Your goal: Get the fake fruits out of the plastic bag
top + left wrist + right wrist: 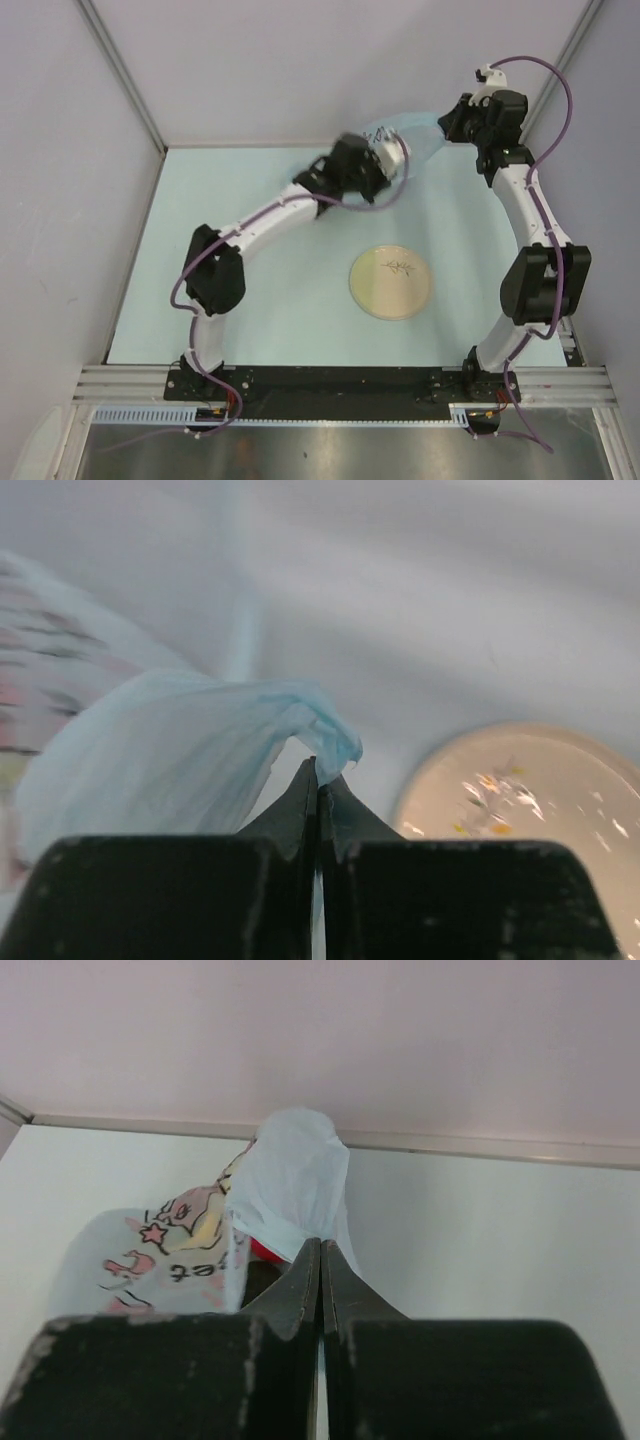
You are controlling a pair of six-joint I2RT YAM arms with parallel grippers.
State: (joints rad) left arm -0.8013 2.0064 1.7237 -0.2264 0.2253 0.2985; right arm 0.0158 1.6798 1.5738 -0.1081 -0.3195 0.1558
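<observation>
Pinches a bunched fold of bag in the closed left claw, bulk spreading left of the tips. Clamps another fold tight in the right claw; shows red fruit just left of those tips.

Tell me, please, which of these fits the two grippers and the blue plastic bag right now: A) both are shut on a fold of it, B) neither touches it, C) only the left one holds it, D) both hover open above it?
A: the wrist views show the left gripper and the right gripper with jaws closed together, each pinching a bunched fold of the plastic bag.
</observation>
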